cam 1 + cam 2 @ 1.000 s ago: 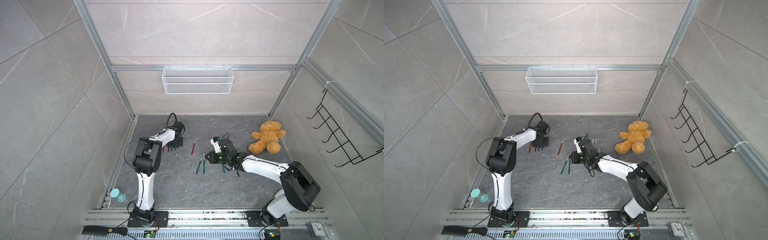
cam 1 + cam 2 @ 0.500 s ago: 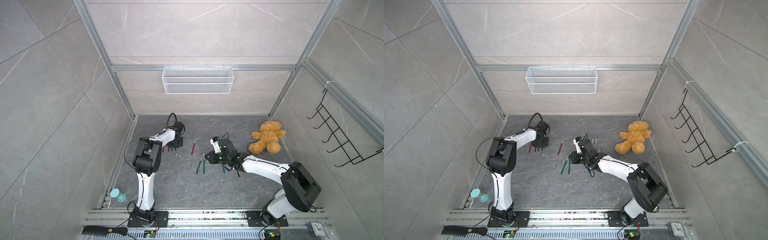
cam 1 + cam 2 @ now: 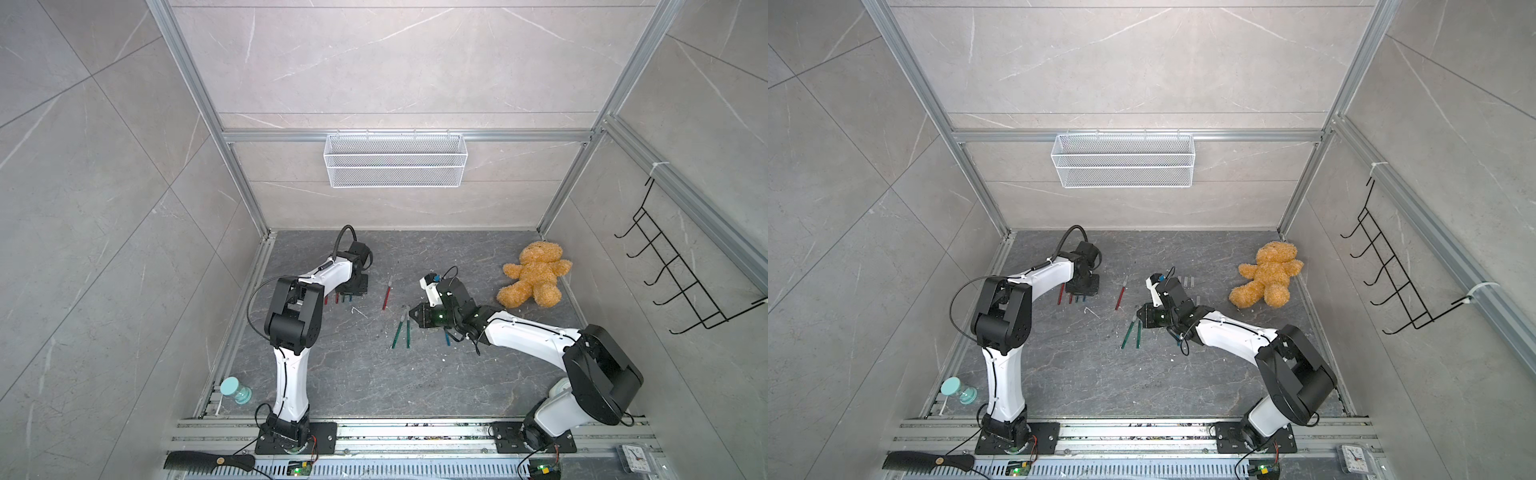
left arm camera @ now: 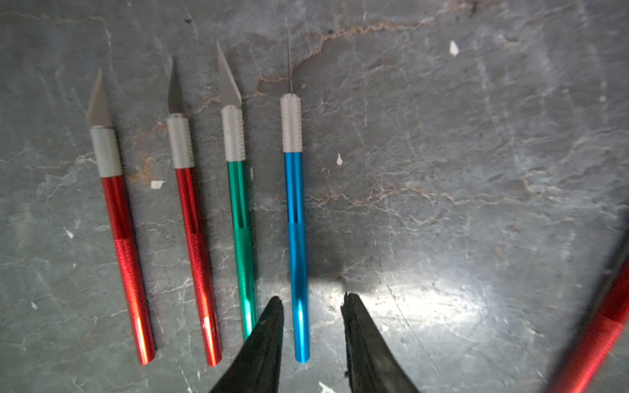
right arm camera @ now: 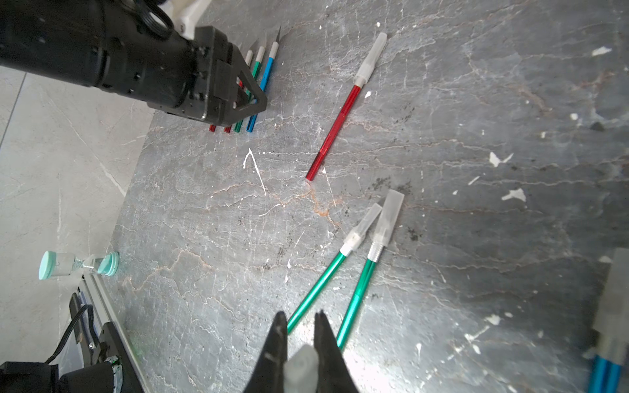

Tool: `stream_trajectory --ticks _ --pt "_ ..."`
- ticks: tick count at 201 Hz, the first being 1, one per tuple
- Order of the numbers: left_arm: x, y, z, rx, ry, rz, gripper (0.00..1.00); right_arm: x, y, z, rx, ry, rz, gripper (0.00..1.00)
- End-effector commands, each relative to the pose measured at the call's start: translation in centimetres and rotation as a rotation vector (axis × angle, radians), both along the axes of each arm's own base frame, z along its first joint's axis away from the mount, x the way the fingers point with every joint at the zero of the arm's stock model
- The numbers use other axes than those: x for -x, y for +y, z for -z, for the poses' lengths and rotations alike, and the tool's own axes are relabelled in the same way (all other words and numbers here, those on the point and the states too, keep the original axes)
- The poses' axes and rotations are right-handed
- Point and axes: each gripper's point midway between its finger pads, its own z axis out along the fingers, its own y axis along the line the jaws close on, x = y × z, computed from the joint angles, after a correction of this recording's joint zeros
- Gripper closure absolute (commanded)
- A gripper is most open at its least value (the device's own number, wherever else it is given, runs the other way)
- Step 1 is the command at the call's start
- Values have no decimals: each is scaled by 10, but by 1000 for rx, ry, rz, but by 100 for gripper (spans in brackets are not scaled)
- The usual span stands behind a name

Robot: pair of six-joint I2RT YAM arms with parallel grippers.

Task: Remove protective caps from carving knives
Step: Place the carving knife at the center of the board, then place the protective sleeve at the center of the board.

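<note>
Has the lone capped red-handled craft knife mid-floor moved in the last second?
No. The capped red knife keeps its spot and angle beside the white scratch on the floor.

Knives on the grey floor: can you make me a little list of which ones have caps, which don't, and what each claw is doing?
Bare blades: four knives in a row, two red, one green, one blue
Capped: red knife; two green knives
Left gripper: open, straddling the blue knife at its handle end
Right gripper: shut on a loose cap
Too blurred to judge: blue knives
</note>
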Motion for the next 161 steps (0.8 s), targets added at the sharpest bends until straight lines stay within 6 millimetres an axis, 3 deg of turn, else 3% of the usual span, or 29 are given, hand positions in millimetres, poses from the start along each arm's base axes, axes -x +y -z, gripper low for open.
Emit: stream_trajectory --ticks 1,27,78,123,161 --pt "-3 -6 -51 40 -96 22 62 0 0 -12 7 -36 -4 100" --pt "-1 -10 -75 87 -143 22 56 -1 -2 -12 22 -45 3 100" --pt "15 -37 -115 177 -230 94 38 -5 -10 -14 61 -70 30 100" --pt "42 -60 -135 198 -268 153 24 -10 -23 -19 116 -102 75 100" --pt "66 -71 -138 210 -274 172 19 -13 -29 -20 155 -87 103 100"
